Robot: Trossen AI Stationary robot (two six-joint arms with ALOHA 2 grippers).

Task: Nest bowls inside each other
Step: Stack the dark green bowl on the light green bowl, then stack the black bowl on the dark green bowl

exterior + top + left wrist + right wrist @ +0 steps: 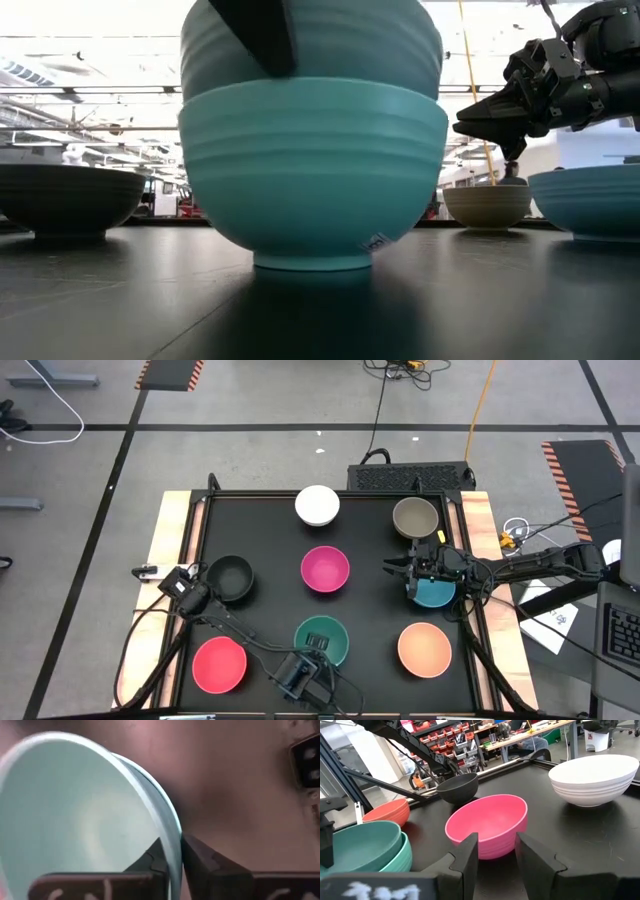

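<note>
A dark green bowl [321,636] sits inside a turquoise bowl [313,170] near the table's near edge; the turquoise bowl stands on its foot. My left gripper [312,651] is shut on the green bowl's near rim. My right gripper [392,568] is open and hovers above the blue bowl [434,594], with its fingers level and pointing at the magenta bowl [487,825]. White [317,505], grey-brown [415,517], black [231,577], red [219,664] and peach-orange [424,649] bowls stand singly on the mat. My left gripper [177,862] pinches the dark green bowl's rim [172,832] on its near side, one finger [255,35] inside the bowl and the other outside. The fingers come from above, pointing down. The bowl is upright in the turquoise bowl; whether it rests fully in it I cannot tell.
The black mat [270,610] has wooden borders on the left and right. Cables run from the left arm along the near edge. Gaps of bare mat lie between the bowls. Beyond the far edge is a room with shelves and tables.
</note>
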